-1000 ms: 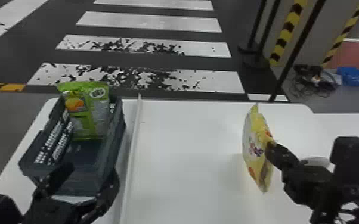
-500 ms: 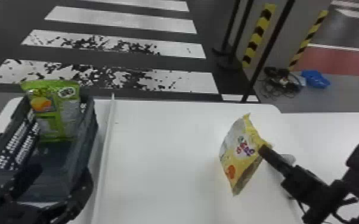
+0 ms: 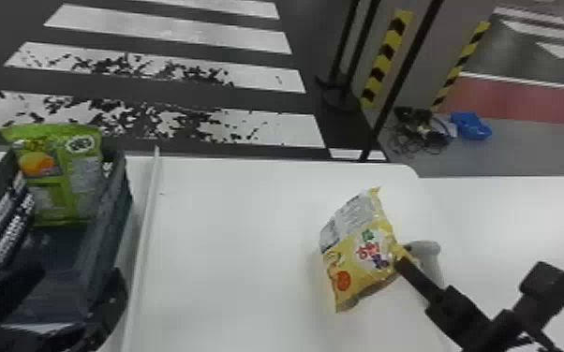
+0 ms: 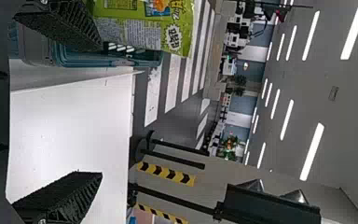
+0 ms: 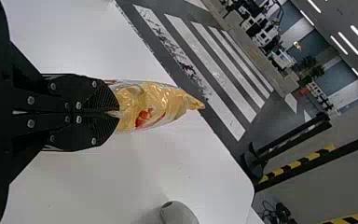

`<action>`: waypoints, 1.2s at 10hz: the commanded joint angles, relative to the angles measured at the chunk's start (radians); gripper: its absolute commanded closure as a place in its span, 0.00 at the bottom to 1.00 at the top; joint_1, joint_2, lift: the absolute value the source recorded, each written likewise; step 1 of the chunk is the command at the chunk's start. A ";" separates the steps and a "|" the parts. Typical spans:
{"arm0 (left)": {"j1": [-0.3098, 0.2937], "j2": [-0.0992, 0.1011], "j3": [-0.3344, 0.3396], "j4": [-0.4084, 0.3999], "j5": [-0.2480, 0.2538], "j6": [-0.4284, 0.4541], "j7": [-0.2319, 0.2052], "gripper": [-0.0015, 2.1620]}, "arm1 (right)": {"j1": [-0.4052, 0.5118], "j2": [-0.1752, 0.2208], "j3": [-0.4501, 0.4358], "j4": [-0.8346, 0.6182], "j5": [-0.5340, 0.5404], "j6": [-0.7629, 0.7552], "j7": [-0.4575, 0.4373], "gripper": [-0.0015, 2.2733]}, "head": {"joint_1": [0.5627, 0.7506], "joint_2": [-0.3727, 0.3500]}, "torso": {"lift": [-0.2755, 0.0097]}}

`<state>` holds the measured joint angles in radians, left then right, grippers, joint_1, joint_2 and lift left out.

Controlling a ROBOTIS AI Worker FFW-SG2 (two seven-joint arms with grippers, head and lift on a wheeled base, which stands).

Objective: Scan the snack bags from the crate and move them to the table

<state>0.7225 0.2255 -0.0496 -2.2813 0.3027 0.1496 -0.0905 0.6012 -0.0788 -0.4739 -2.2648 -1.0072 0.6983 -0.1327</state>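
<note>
Right gripper (image 3: 400, 264): jaws grasping the yellow snack bag (image 3: 360, 253) by one edge, bag tilted, over the worktop (image 3: 229, 243); contact with the surface cannot be told. Left gripper (image 3: 68, 295): jaws released, spread wide, at the near end of the dark crate (image 3: 119, 201). Green snack bag (image 3: 68, 187) stands upright inside the crate, at its far end. Grey rounded object (image 3: 431, 262) beside the right gripper. Pale strip (image 3: 144, 234) runs between crate and yellow bag.

Matte black right arm (image 3: 466, 318), square block (image 3: 543, 283) on top, black wedge-shaped fingers (image 4: 51, 193), ribbed gripping faces (image 5: 106, 99), round silver screws (image 5: 30, 100).
</note>
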 commanded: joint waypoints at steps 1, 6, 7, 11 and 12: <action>-0.011 0.000 -0.004 0.009 0.000 0.000 0.000 0.01 | 0.008 0.020 -0.035 0.002 -0.022 0.010 0.005 0.99 | 0.70 0.16 | 0.63; -0.031 -0.008 -0.021 0.019 0.000 0.000 0.002 0.01 | 0.031 0.065 -0.052 0.017 0.027 0.010 0.005 0.99 | 0.70 0.09 | 0.63; -0.032 -0.008 -0.026 0.022 -0.002 -0.003 0.002 0.01 | 0.040 0.076 -0.042 0.017 0.047 0.010 0.005 0.99 | 0.70 0.09 | 0.63; -0.031 -0.008 -0.026 0.025 -0.004 -0.006 0.000 0.01 | 0.081 0.080 -0.023 0.025 0.104 -0.006 0.005 0.99 | 0.70 0.08 | 0.63; -0.029 -0.008 -0.030 0.025 -0.004 -0.006 0.000 0.01 | 0.083 0.080 -0.020 0.028 0.108 0.001 0.015 0.99 | 0.70 0.08 | 0.63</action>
<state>0.6922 0.2178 -0.0778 -2.2566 0.2991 0.1440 -0.0905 0.6818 0.0000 -0.4954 -2.2385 -0.9010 0.6966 -0.1198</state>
